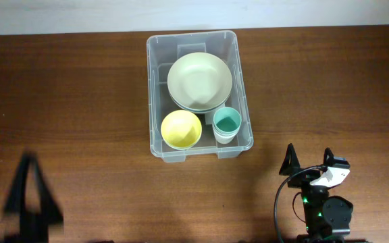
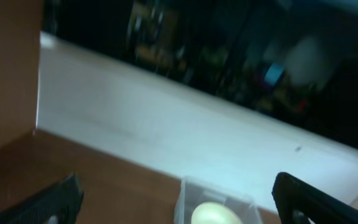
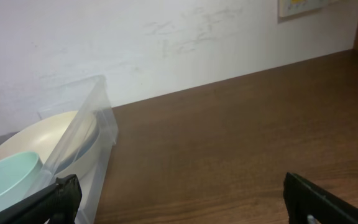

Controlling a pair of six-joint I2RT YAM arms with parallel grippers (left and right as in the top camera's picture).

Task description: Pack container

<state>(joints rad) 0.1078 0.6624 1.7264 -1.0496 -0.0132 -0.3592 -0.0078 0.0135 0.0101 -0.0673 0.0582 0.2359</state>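
The container (image 1: 155, 88), a clear plastic bin, stands at the back middle of the table. Inside it lie a large pale bowl (image 1: 200, 81), a yellow bowl (image 1: 181, 129) and a teal cup (image 1: 226, 123). My right gripper (image 1: 309, 160) is open and empty near the front right, just right of the bin's front corner. Its wrist view shows the bin wall (image 3: 86, 137), the pale bowl (image 3: 36, 140) and the teal cup (image 3: 8, 177) at the left, with the gripper (image 3: 188, 199) over bare wood. My left gripper (image 1: 31, 192) is a blur at the front left, open (image 2: 179, 202) and empty, facing the far-off bin (image 2: 188, 193).
A white wall (image 3: 166, 43) runs along the table's far edge behind the bin. Brown wooden tabletop (image 1: 80, 101) stretches on both sides of the bin and in front of it.
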